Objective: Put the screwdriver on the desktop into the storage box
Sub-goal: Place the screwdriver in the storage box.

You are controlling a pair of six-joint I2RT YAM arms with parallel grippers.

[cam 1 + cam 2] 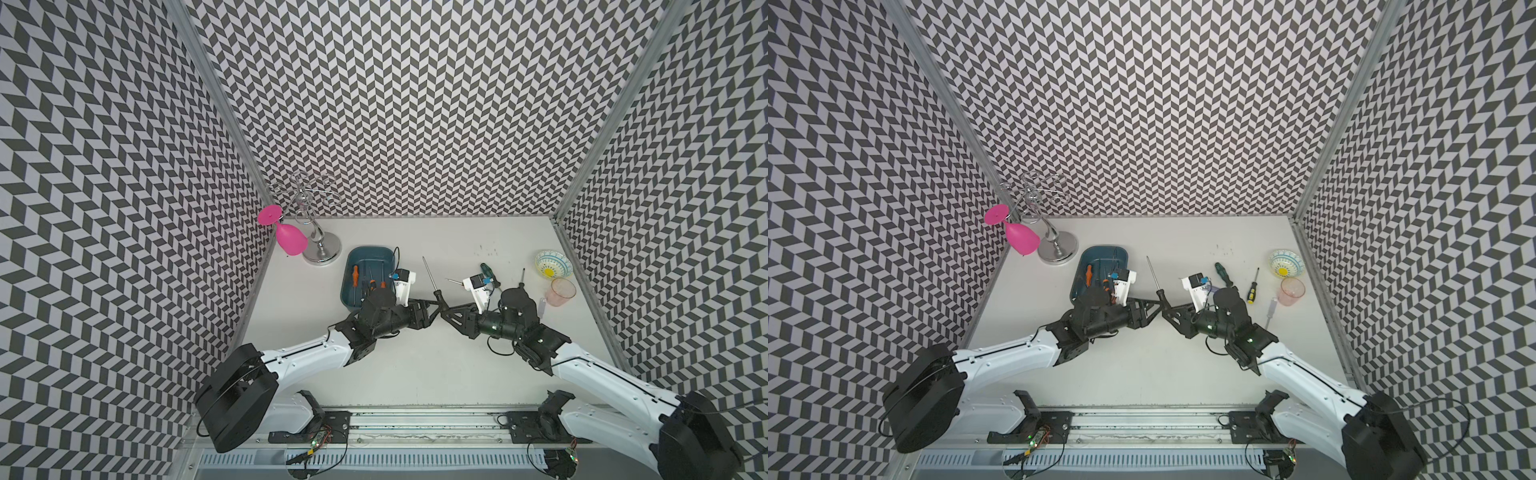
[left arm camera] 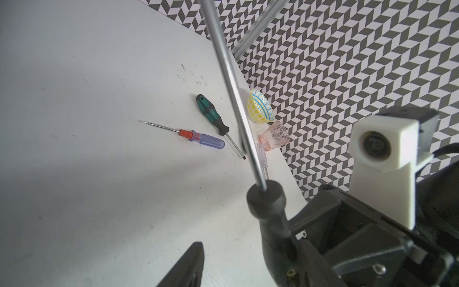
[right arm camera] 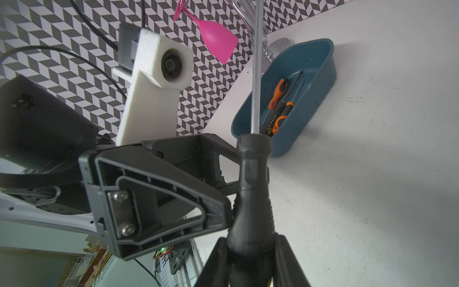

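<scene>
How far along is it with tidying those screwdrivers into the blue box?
Partly done: three screwdrivers already lie in the storage box. The right end effector grips a long black-handled screwdriver, with the left end effector at its handle. Still on the desktop: green-handled screwdriver, blue-handled screwdriver, yellow-handled screwdriver, clear-handled screwdriver.

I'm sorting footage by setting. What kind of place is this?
Most likely a robot lab test cell: chevron-patterned walls box in a white desktop, and the left arm and right arm are mounted on a rail at its front.
</scene>
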